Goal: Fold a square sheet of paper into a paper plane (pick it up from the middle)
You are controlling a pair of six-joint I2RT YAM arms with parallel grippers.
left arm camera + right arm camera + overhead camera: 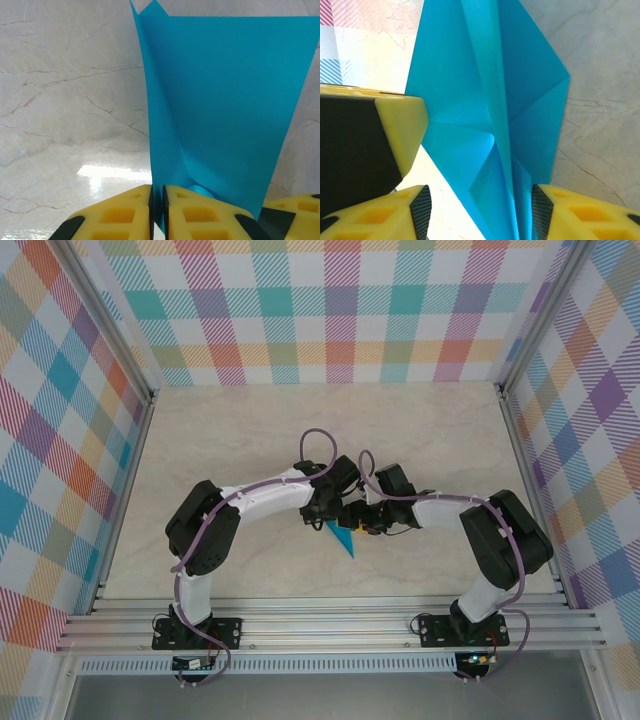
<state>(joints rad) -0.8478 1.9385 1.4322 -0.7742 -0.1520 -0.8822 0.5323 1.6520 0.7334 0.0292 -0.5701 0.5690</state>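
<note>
The teal-blue sheet of paper [345, 539] is folded into a narrow pointed shape with straight creases and is held above the table between the two arms. My left gripper [330, 516] is shut on a folded edge of it; in the left wrist view the paper [220, 100] rises from between the closed yellow fingers [157, 195]. My right gripper [364, 521] is open, and the creased paper [490, 100] passes between its spread fingertips [480, 205], nearer the right pad [541, 207]. A finger of the left gripper [370, 135] shows at the left of the right wrist view.
The pale marble-look table [240, 430] is boxed in by checked walls [340, 310] at the back and both sides. An aluminium rail [330, 625] with both arm bases runs along the near edge.
</note>
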